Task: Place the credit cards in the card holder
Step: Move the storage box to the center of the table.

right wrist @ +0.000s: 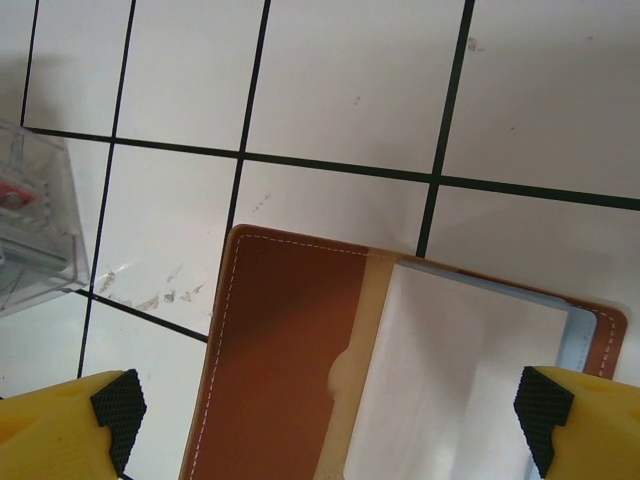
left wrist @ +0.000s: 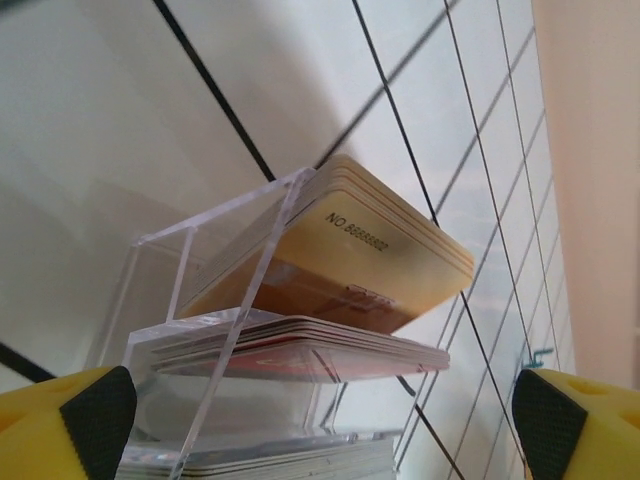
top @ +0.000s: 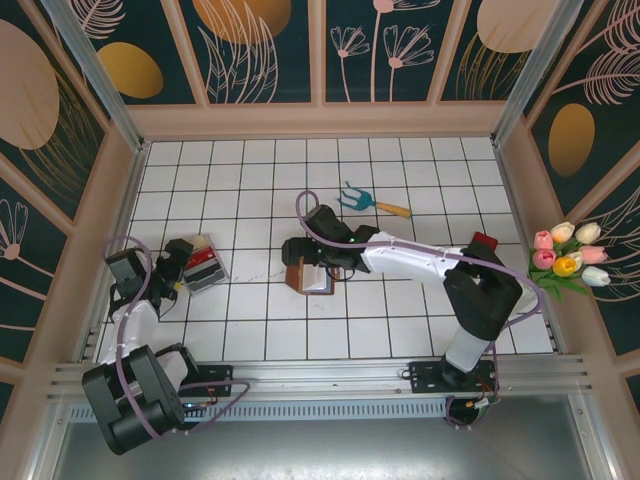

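Top view: left gripper [top: 173, 260] just beside clear box [top: 206, 266], table's left; right gripper [top: 306, 256] over open wallet [top: 312, 281] mid-table; garden fork [top: 365, 201] beyond.
Left wrist view: gripper released, pads [left wrist: 95, 415] wide apart; tan cards [left wrist: 390, 255] stacked above red cards [left wrist: 300, 352] in box.
Right wrist view: gripper released, empty; wallet lies open, flat, below spread pads.

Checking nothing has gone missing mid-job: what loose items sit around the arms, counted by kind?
clear plastic box of stacked cards: 1
open reddish-brown leather wallet: 1
blue-headed garden fork with wooden handle: 1
bunch of mixed-colour tulips: 1
small red item at the table's right: 1
Total: 5
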Controlling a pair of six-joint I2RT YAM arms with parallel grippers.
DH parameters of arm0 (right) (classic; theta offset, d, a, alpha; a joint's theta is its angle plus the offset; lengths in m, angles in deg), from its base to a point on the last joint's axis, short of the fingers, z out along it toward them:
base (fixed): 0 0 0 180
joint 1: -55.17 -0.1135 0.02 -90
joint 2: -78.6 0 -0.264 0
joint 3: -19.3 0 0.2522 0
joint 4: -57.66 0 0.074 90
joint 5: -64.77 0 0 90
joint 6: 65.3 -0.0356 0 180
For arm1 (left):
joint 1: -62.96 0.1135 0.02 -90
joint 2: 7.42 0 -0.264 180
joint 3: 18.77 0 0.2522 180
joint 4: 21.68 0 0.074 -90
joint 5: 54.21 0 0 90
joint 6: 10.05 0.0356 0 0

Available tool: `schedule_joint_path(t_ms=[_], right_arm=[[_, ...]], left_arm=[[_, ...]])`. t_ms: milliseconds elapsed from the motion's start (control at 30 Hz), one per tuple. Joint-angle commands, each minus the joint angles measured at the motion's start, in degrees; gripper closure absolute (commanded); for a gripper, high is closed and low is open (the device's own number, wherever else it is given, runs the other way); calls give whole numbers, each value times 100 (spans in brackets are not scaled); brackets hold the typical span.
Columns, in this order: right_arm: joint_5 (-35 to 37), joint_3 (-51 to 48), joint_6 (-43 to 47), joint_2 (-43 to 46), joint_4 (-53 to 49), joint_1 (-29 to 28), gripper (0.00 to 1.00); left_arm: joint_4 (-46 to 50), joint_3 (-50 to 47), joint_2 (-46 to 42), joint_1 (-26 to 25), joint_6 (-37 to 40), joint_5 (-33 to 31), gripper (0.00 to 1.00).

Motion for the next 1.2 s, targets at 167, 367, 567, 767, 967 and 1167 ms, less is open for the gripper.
schedule_joint_path(t_ms=[167,367,567,767,967,1167], right_arm=[[-242,8,82,-58,234,277,2],[-544,-306,100,71,509,711,6],[-632,-458,100,146,513,1144,10],[-570,-824,39,417,554,1363,10],[-673,-1194,62,650,728,1718,11],[-1658,-1184,153,460,1553,2291,24]], left_arm=[[-1067,231,902,-700,-81,465,1],[-1610,674,1659,-1645,-220,372,1],[-1914,1400,2672,-2462,-128,337,1],[-1327,2584,3782,-3201,610,289,3],[-590,3763,4821,-3707,1399,351,8],[-664,4273,5345,-3844,1566,704,8]])
